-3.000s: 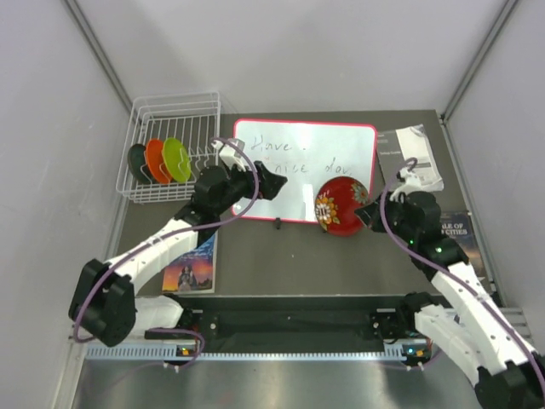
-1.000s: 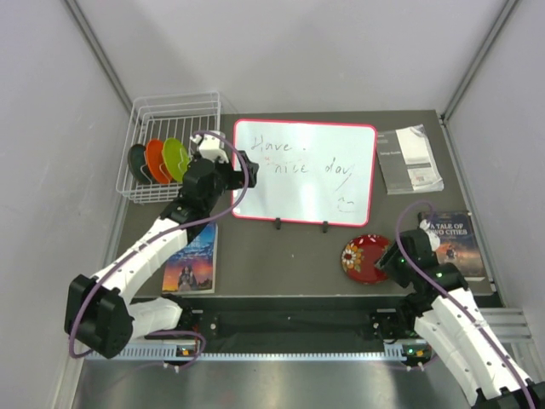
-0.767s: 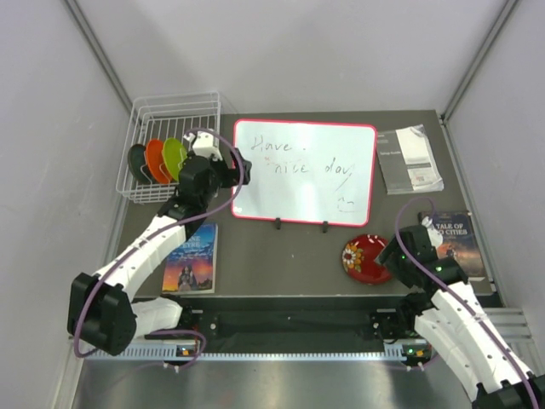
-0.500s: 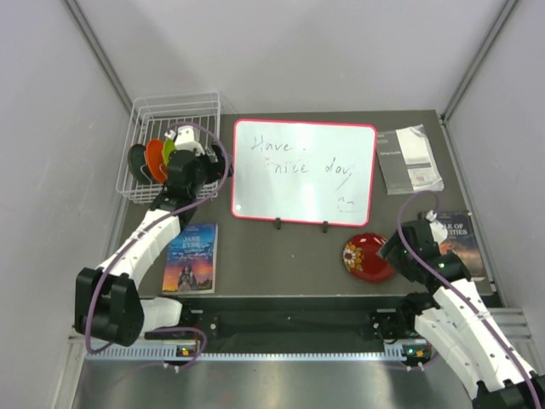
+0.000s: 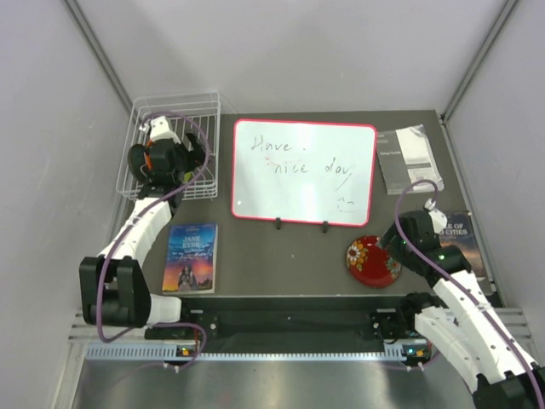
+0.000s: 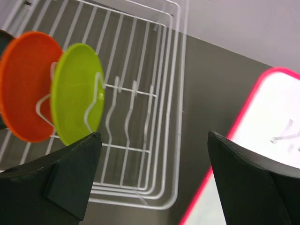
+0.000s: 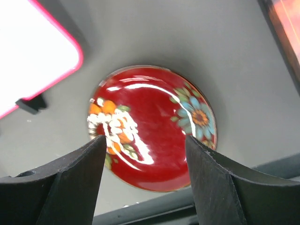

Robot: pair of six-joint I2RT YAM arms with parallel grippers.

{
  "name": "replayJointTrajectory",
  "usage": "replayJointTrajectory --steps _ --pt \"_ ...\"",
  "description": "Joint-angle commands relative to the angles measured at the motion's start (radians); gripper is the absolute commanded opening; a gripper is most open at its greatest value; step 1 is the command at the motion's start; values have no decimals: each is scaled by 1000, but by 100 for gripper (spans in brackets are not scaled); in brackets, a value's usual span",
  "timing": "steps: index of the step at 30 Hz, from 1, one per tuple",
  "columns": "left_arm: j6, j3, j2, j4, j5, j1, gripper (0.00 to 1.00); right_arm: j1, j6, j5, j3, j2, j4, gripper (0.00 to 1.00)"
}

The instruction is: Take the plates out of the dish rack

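The white wire dish rack stands at the table's far left. My left gripper hovers over it, open and empty. In the left wrist view the lime green plate and the orange plate stand upright between the prongs of the rack, left of and beyond my open left gripper. A dark plate's edge peeks in behind them. The red flowery plate lies flat on the table near the front right. My right gripper is just above it, open, its fingers apart from the red plate.
A red-framed whiteboard lies in the middle, right beside the rack. One book lies front left, another at the right edge under my right arm. A booklet sits at the back right.
My left arm has swung left from the whiteboard's corner to over the rack. My right gripper has opened, let go of the red plate on the table and drawn back a little.
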Motion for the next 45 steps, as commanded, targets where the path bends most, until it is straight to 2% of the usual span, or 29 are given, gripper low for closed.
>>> replayJointTrajectory --steps 1,6,8,13,14,17,18,21,22,24,25,27,28,30,39,45 --pt "44 57 47 44 -102 38 98 -6 -85 13 102 67 115 68" --pt "68 101 139 85 -191 69 94 -6 -133 -11 157 155 175 68" --pt "73 118 173 96 -186 110 92 -4 -141 -15 174 181 184 68" --pt "73 187 297 111 -201 135 90 -6 -161 -5 199 213 207 68" --pt "73 198 312 115 -212 139 84 -6 -162 -1 200 216 210 68" --pt "73 212 363 162 -182 152 80 -6 -162 -1 196 230 224 68" --pt "73 218 383 162 -177 152 68 -6 -159 -1 193 233 229 68" --pt "76 233 417 153 -183 153 56 -6 -161 -4 191 253 234 67" --pt "79 236 424 151 -189 155 44 -6 -161 -5 191 261 234 67" --pt "79 241 441 144 -198 158 41 -4 -157 -8 193 265 240 67" --pt "79 240 444 144 -198 158 32 -6 -157 -11 193 267 243 67" --pt "79 238 452 144 -195 162 22 -7 -159 -8 193 267 244 67" --pt "79 238 455 144 -192 161 8 -6 -159 -4 193 267 244 67" --pt "84 239 458 141 -185 161 0 -6 -162 -2 193 270 246 67" --pt "159 259 412 138 -177 159 0 -6 -173 -1 191 293 258 67" --pt "260 276 345 132 -292 144 0 -6 -194 4 206 302 257 67"
